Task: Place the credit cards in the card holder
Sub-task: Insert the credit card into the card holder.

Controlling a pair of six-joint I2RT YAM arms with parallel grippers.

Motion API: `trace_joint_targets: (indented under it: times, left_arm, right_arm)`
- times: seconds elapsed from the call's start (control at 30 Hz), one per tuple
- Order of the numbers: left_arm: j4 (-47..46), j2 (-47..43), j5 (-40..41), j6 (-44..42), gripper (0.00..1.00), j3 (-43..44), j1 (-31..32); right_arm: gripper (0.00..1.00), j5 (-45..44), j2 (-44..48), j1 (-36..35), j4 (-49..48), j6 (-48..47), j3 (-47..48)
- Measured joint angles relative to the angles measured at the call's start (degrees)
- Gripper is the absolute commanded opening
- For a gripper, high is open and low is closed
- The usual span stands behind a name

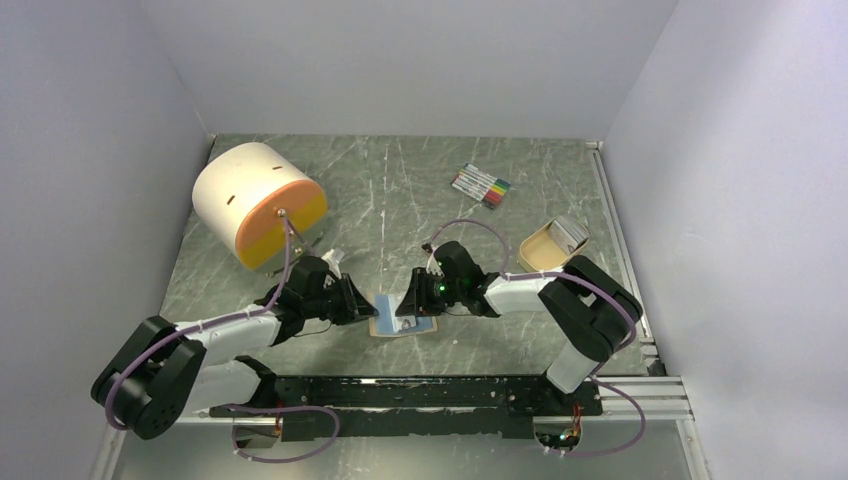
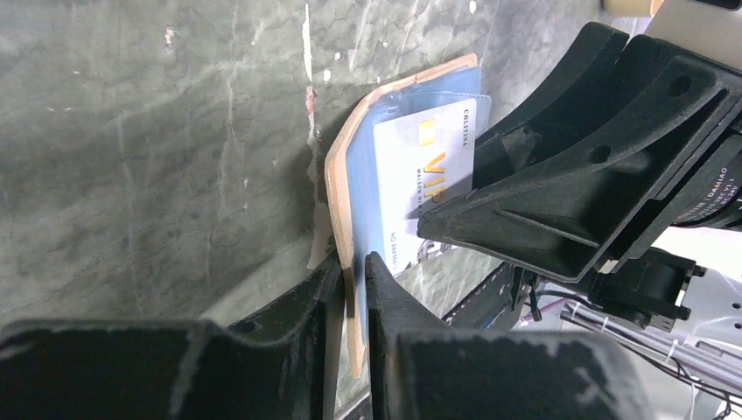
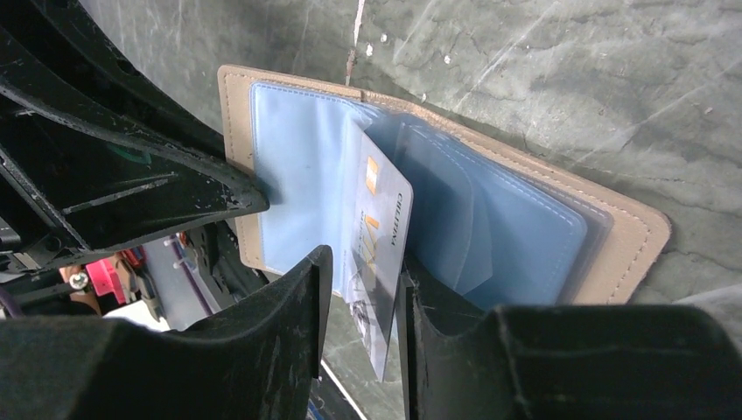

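The tan card holder (image 1: 387, 326) lies open on the table between my grippers, its pale blue sleeves (image 3: 525, 227) facing up. My left gripper (image 1: 367, 307) is shut on the edge of its tan cover (image 2: 338, 188), seen up close in the left wrist view (image 2: 354, 278). A whitish credit card (image 3: 382, 219) with gold lettering stands on edge, its far end among the sleeves; it also shows in the left wrist view (image 2: 426, 166). My right gripper (image 3: 363, 262) straddles this card. The card leans on the right finger, with a gap to the left finger. More credit cards (image 1: 571, 230) lie in a tan tray.
The tan open-topped tray (image 1: 540, 252) stands just beyond the right arm. A bundle of coloured marker pens (image 1: 481, 185) lies at the back. A large white and yellow drum (image 1: 258, 203) sits at the back left. Grey walls enclose the table.
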State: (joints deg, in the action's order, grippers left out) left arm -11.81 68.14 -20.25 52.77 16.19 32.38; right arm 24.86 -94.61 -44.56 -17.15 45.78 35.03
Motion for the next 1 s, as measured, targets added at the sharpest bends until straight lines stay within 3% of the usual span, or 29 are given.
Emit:
trace_joint_targets:
  times: [0.1,0.23,0.53,1.0]
  left_arm:
    - [-1.3,0.8,-0.9,0.2,0.19,-0.1,0.0]
    - [-2.7,2.2,-1.9,0.5,0.09,-0.2,0.0]
    - [-3.2,2.4,-2.2,0.6,0.09,-0.2,0.1]
    - [-3.4,2.4,-2.5,0.6,0.09,-0.2,0.1]
  right_arm:
    - [0.38,-0.9,0.7,-0.2,1.1,-0.2,0.1]
    - [0.39,-2.7,2.3,-0.3,4.8,-1.3,0.8]
    - [0.41,-7.4,5.9,-0.3,12.4,-4.1,2.1]
    - [0.41,-8.0,6.2,-0.4,14.2,-4.9,2.7]
